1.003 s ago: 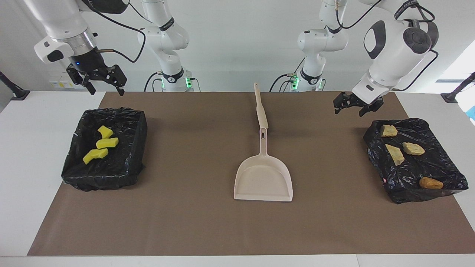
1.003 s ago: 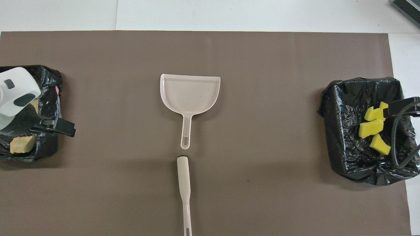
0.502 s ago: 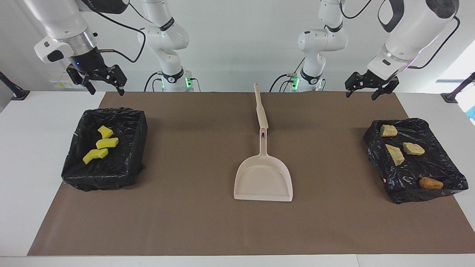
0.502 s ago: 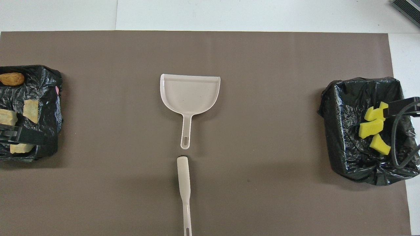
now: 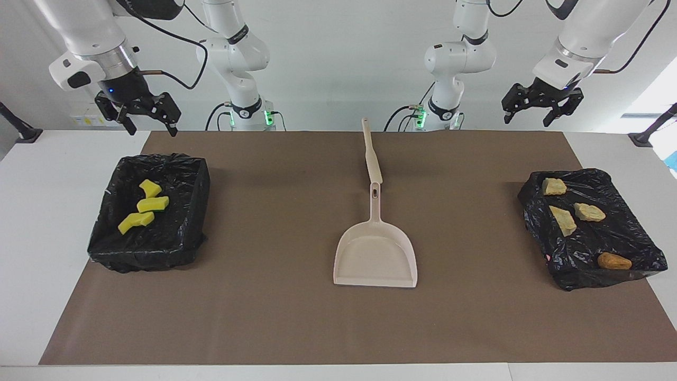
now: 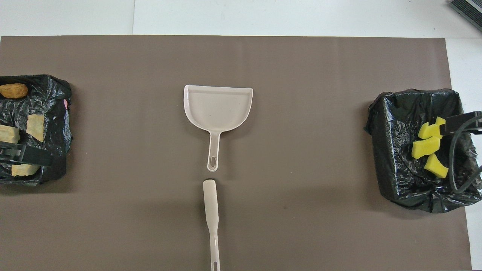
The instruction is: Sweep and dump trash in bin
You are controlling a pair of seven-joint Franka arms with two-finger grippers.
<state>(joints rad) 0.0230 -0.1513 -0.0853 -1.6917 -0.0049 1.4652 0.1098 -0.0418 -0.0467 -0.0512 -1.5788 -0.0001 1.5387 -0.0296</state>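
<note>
The trash lies in two black-lined bins. Three yellow sponge pieces (image 5: 144, 203) (image 6: 425, 146) sit in the bin (image 5: 158, 248) at the right arm's end of the table. Tan chunks (image 5: 562, 219) (image 6: 35, 127) and an orange-brown lump (image 5: 614, 261) (image 6: 13, 90) sit in the bin (image 5: 582, 264) at the left arm's end. My right gripper (image 5: 151, 129) hangs open and empty over the table edge by the sponge bin. High up at the robots' side of the other bin, my left gripper (image 5: 529, 117) is also open and empty.
A beige dustpan (image 5: 375, 259) (image 6: 218, 107) lies mid-mat, handle toward the robots. A beige long-handled tool (image 5: 372, 153) (image 6: 211, 214) lies in line with it, nearer the robots. Brown mat (image 5: 275, 317) covers the white table.
My left gripper has risen a little higher above the chunk bin and drawn back toward the table's end. The right arm, dustpan, tool and trash have not moved.
</note>
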